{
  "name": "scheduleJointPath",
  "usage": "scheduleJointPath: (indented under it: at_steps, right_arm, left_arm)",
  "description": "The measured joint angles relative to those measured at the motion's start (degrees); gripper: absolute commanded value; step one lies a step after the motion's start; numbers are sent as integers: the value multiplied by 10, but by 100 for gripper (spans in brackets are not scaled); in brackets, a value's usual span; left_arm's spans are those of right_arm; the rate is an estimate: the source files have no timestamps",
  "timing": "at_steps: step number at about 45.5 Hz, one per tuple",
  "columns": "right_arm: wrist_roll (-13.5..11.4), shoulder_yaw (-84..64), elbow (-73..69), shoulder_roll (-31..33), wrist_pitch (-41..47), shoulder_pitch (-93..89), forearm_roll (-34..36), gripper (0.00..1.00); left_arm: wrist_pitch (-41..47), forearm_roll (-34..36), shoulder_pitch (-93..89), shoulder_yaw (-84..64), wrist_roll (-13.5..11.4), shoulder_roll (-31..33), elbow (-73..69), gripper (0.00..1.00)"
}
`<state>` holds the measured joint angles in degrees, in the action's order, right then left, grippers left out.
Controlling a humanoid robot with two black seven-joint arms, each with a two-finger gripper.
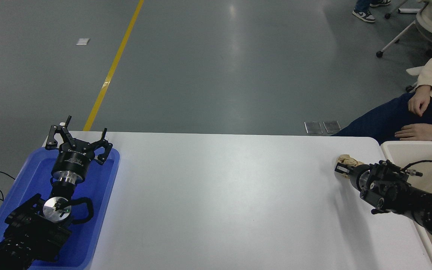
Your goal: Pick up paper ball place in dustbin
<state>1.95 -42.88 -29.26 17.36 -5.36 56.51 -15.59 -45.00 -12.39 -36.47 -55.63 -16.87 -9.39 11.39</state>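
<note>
Paper ball (345, 161) sat near the table's (216, 195) right edge; our right gripper (342, 168) touched it, its grip unclear; we judged a firm squeeze necessary before lifting toward the dustbin (418, 148).

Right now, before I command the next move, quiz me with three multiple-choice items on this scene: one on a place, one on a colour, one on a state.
1. Where is the paper ball?
A. In the tray
B. On the table's far right, at the right gripper's tip
C. On the floor

2. What colour is the tray under the left gripper?
A. Blue
B. Red
C. Green

3. How is the left gripper?
A. Open, holding nothing
B. Shut on the ball
C. Out of view

Answers: B, the ball sits at the right gripper, beside the dustbin; A, bright blue walls; A, its fingers are spread and empty.
</note>
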Motion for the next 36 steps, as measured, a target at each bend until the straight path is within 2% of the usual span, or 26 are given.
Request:
scheduleJointPath:
  at_steps: [10, 17, 36]
  right_arm:
    - [2, -20, -155, 88, 15, 99, -11, 0]
    - [9, -78, -272, 144, 67, 201, -42, 0]
    - [24, -210, -495, 185, 216, 466, -118, 0]
  left_arm:
    - [0, 0, 0, 0, 0, 0, 0, 100]
    - [0, 0, 0, 0, 0, 0, 0, 100]
    - [0, 1, 0, 0, 0, 0, 0, 100]
